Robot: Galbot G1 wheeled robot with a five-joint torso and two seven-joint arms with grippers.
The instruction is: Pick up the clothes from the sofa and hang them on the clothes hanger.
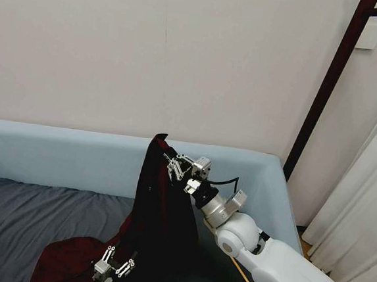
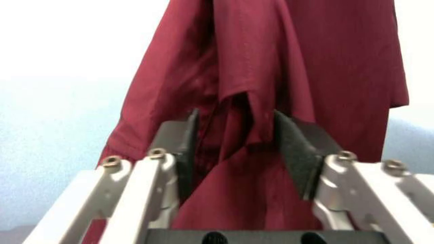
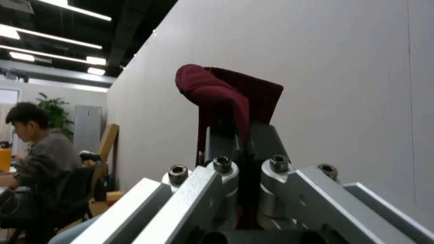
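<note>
A dark red garment (image 1: 159,211) hangs lifted above the sofa (image 1: 55,156), its lower part pooled on the grey seat cushion (image 1: 17,212). My right gripper (image 1: 175,166) is shut on the garment's top edge; in the right wrist view a bunch of red cloth (image 3: 217,91) pokes out above the closed fingers (image 3: 224,147). My left gripper (image 1: 113,266) sits low by the hanging cloth, open. In the left wrist view a fold of the garment (image 2: 251,117) hangs between its spread pads (image 2: 295,152), and I cannot tell whether they touch it.
A plain wall rises behind the light blue sofa back. A dark upright pole (image 1: 328,87) stands at the right past the sofa's end, with a white curtain (image 1: 367,216) beside it.
</note>
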